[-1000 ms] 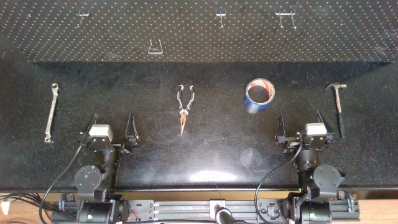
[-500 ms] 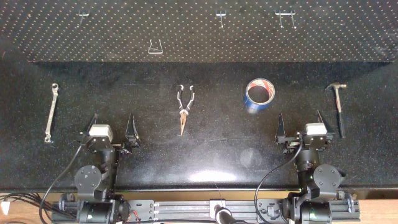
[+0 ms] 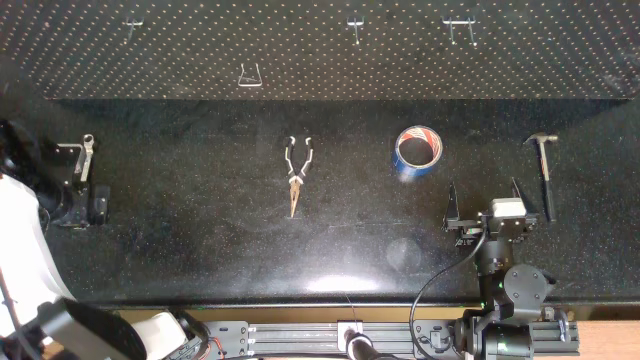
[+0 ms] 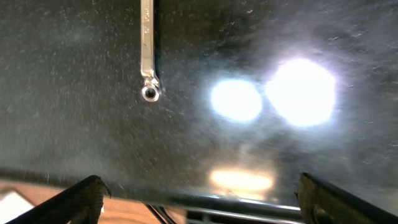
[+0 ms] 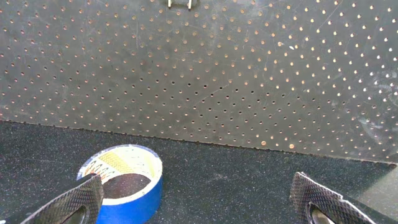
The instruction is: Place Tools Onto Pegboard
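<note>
So my left claw (image 4: 199, 183) is hanging over the left end of the black table (image 3: 200, 240), fingers spread wide with nothing in them. In its wrist view the wrench (image 4: 147, 43) lies flat just ahead, ring end nearest me, and it's not between the fingers. My right claw (image 5: 196, 186) is held well above the table near its base, also wide apart and empty. It faces the blue tape roll (image 5: 122, 180), which lies on the table hole-up with the pegboard (image 5: 249, 74) standing behind it. From above, the needle-nose pliers (image 3: 297, 175) lie mid-table with tips pointing toward my bases. The hammer (image 3: 543, 165) is off to the right, head toward the pegboard, just beside my right claw. All four tools are down on the table, well apart from each other, and a few metal hooks (image 3: 458, 28) stick out of the board.
</note>
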Robot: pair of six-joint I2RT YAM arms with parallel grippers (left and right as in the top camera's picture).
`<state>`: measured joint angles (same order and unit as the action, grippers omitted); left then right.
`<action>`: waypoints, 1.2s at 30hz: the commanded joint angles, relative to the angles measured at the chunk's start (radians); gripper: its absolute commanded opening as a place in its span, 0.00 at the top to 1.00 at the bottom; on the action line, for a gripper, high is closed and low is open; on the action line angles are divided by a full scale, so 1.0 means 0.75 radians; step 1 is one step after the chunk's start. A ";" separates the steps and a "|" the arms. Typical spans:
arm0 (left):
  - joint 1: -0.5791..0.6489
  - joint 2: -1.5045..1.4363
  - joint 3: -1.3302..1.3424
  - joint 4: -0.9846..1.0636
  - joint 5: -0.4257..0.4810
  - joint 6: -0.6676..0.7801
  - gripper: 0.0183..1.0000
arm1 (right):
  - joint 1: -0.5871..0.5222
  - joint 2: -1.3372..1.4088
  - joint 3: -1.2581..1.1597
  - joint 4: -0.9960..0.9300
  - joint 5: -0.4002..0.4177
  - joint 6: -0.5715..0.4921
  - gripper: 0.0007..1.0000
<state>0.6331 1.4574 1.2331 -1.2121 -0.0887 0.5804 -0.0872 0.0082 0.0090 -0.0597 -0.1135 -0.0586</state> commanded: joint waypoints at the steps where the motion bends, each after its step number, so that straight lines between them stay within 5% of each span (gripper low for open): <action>1: 0.183 0.200 0.007 0.120 0.222 0.321 0.01 | -0.004 -0.010 -0.006 -0.003 0.002 -0.009 0.01; 5: 0.201 0.396 0.007 0.305 0.309 0.306 0.01 | -0.004 -0.010 -0.006 -0.003 0.002 -0.009 0.01; 23: 0.141 0.701 0.124 0.398 0.194 0.164 0.00 | -0.004 -0.010 -0.006 -0.003 0.002 -0.009 0.01; 24: 0.141 0.701 0.124 0.400 0.193 0.164 0.04 | -0.004 -0.010 -0.006 -0.003 0.002 -0.009 0.01; 25: 0.141 0.701 0.124 0.402 0.194 0.163 0.27 | -0.004 -0.010 -0.006 -0.003 0.002 -0.009 0.01; 26: 0.141 0.701 0.122 0.403 0.193 0.164 0.73 | -0.004 -0.010 -0.006 -0.003 0.002 -0.009 0.01; 27: 0.141 0.701 0.115 0.407 0.194 0.164 0.66 | -0.004 -0.010 -0.006 -0.003 0.002 -0.009 0.01; 28: 0.141 0.702 0.090 0.428 0.194 0.154 0.71 | -0.004 -0.010 -0.006 -0.003 0.002 -0.009 0.01; 29: 0.141 0.702 0.048 0.477 0.194 0.139 0.90 | -0.004 -0.010 -0.006 -0.003 0.002 -0.009 0.01; 30: 0.141 0.702 0.021 0.492 0.194 0.139 0.96 | -0.004 -0.010 -0.006 -0.003 0.002 -0.009 0.01; 36: 0.141 0.689 0.003 0.510 0.193 0.116 0.99 | -0.004 -0.010 -0.006 -0.003 0.002 -0.009 0.01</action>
<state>0.7341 1.9369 1.2842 -0.8387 0.0528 0.6868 -0.0872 0.0082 0.0093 -0.0593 -0.1135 -0.0586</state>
